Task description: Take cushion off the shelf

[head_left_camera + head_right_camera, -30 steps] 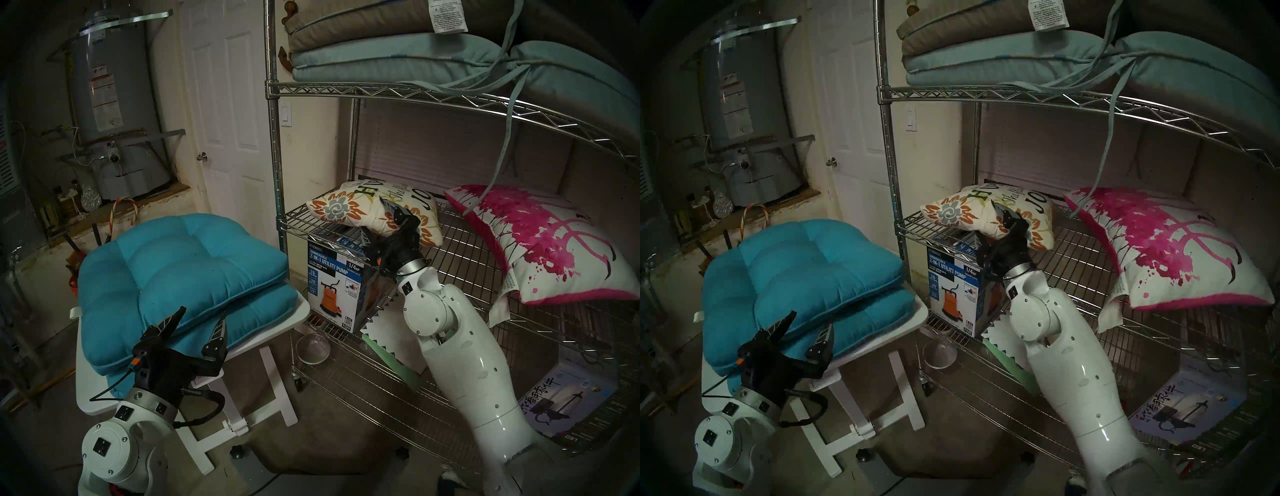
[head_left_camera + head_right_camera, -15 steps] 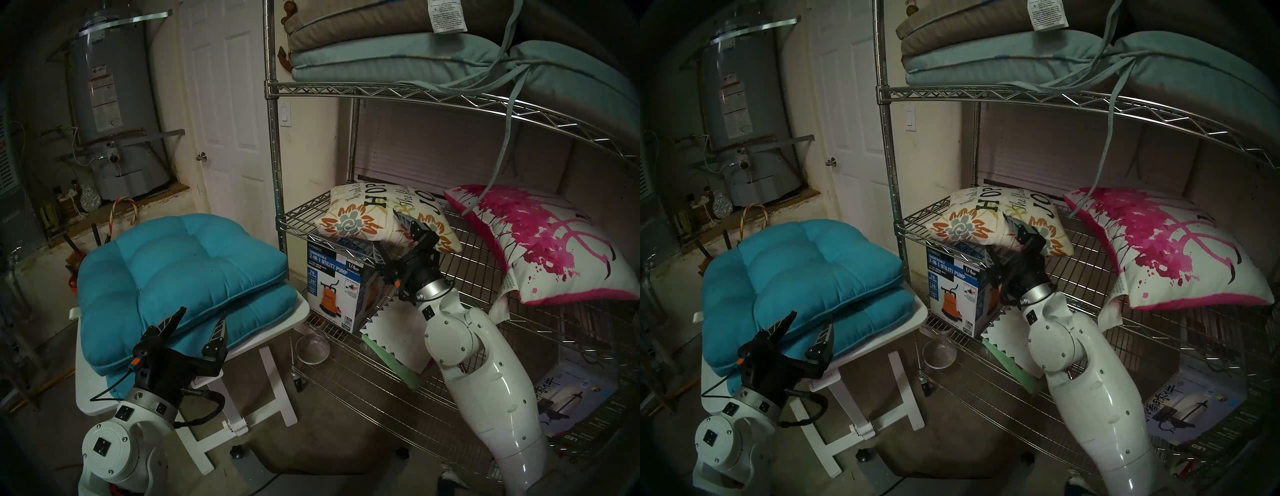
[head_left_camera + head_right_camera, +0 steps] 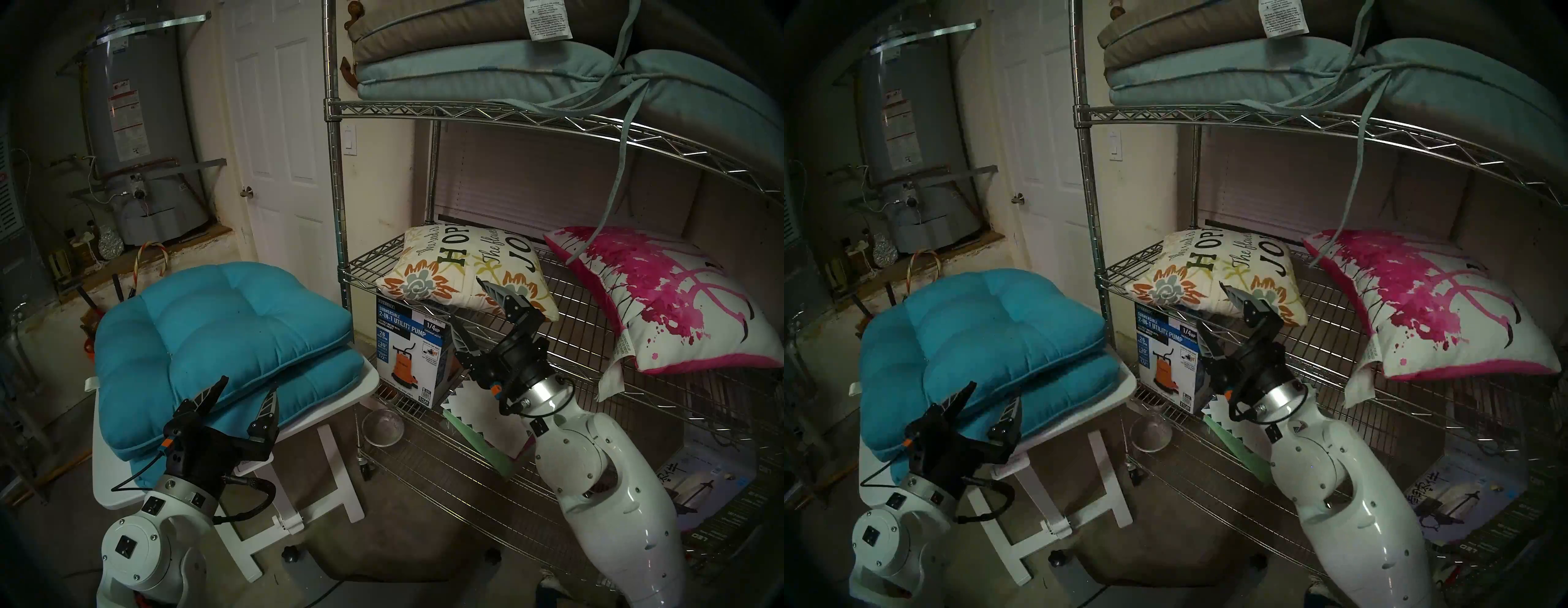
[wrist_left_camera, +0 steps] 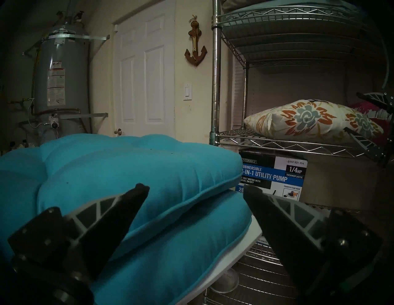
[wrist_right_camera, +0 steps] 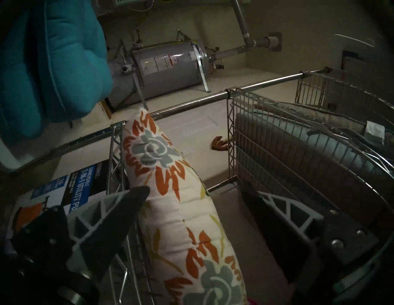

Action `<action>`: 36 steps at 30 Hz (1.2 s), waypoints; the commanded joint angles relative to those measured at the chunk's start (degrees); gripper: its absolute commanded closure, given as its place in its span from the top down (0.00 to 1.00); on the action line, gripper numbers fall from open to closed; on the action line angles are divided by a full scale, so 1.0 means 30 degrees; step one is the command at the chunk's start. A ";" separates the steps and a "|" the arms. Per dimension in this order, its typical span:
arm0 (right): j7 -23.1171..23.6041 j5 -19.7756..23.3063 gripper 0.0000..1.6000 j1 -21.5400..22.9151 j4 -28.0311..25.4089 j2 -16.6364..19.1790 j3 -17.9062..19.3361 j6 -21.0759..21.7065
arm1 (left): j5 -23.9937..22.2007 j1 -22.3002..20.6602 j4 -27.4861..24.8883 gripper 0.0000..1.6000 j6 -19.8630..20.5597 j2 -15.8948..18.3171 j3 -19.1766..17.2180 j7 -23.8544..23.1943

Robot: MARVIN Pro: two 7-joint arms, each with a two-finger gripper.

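Your right gripper is spread wide astride the front edge of the floral pillow, so closing now would pinch fabric, not wire.

So since a second ago, our right gripper has backed out toward us from the floral cushion, jaws spread with the cushion's front edge still between them. Earlier that cushion was scrunched up and folded over the fingers; now we see it lying flat again on the shelf, "HOPE" lettering fully readable, front corner poking past the edge.
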 commanded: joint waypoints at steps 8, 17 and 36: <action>-0.1072 0.0025 1.00 -0.3996 -0.3868 0.1188 0.3127 0.0100 | -0.0009 -0.0065 -0.0315 1.00 -0.0079 0.0001 -0.0013 -0.0021; -0.1035 0.0182 1.00 -0.6033 -0.5796 0.0935 0.4876 0.0475 | -0.0008 -0.0045 -0.0363 1.00 -0.0082 -0.0010 -0.0019 -0.0031; -0.1261 0.0295 1.00 -1.0672 -0.6856 -0.0147 0.7508 0.0112 | 0.0749 -0.0034 -0.0701 1.00 -0.0302 0.0233 0.0274 -0.0040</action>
